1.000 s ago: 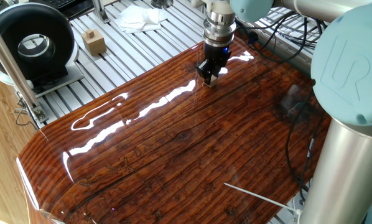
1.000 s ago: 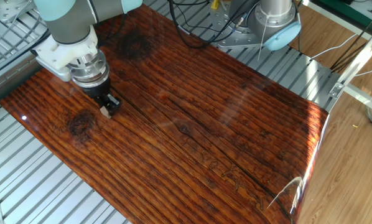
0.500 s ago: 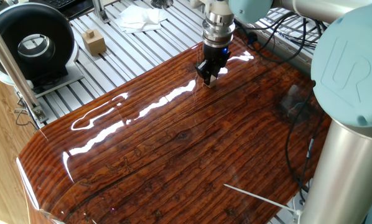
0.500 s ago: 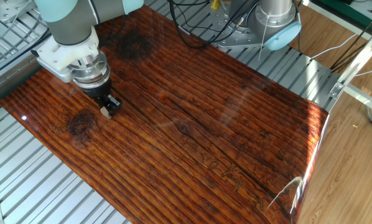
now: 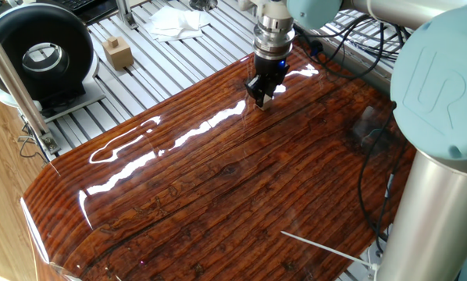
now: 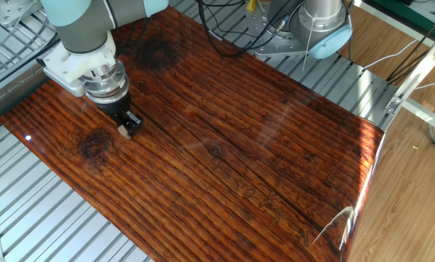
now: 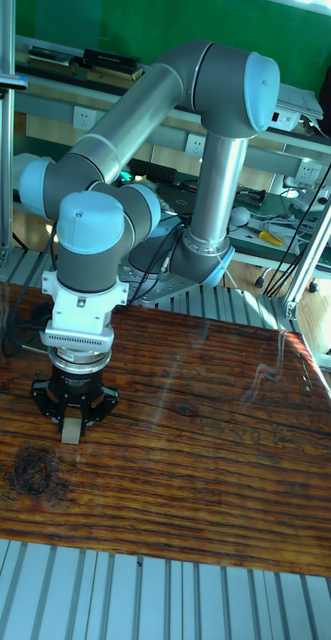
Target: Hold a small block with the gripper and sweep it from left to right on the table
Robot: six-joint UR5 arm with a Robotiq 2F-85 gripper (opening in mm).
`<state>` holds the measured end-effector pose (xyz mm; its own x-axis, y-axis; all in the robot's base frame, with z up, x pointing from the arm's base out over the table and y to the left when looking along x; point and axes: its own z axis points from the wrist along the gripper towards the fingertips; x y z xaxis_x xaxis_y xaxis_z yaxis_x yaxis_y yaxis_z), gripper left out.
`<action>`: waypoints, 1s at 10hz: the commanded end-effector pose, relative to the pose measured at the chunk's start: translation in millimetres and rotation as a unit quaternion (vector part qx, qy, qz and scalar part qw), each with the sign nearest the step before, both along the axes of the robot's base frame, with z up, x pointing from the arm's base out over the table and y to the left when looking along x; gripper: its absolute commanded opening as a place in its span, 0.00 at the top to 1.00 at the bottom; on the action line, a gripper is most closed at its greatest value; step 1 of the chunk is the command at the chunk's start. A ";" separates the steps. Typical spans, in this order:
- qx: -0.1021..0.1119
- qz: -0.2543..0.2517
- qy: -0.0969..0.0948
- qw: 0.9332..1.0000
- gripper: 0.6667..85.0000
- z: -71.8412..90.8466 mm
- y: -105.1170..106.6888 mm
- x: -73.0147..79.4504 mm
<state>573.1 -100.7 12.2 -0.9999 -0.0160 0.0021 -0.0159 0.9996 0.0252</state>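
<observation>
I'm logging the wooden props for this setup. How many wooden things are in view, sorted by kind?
Small block, pinched in the gripper: 1
Larger tan block on the aluminium frame: 1
Wood-grain table: 1
Total: 3

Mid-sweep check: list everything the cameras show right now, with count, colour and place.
table: one, glossy reddish-brown, centre.
small block: one, pale beige, between the gripper fingers, at the board.
frame: ribbed silver, around the table.
tan block: one, on the frame, far side.
white cloth: one, on the frame.
black ring device: one, beside the table.
cables: black, near the arm base.
arm: one, grey and light-blue.
gripper: one, black, shut on the block.
</observation>
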 end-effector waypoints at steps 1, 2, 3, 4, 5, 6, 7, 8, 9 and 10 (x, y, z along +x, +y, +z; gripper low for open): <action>0.001 -0.007 -0.002 1.000 1.00 -0.2 2.8 2.3; 0.000 -0.008 -0.002 1.000 1.00 -0.8 4.2 2.9; 0.000 -0.008 -0.002 1.000 1.00 -0.7 6.1 2.7; -0.001 -0.009 -0.002 1.000 1.00 -0.2 6.1 2.6; -0.001 -0.009 -0.002 1.000 1.00 0.2 6.2 2.5; -0.001 -0.009 -0.002 1.000 1.00 0.7 6.7 2.5; -0.001 -0.009 -0.002 1.000 1.00 1.0 6.7 2.6; -0.001 -0.009 -0.001 1.000 1.00 0.9 6.8 2.2; -0.002 -0.009 -0.001 1.000 1.00 0.1 6.0 2.3; -0.002 -0.008 -0.001 1.000 1.00 -1.0 5.5 2.5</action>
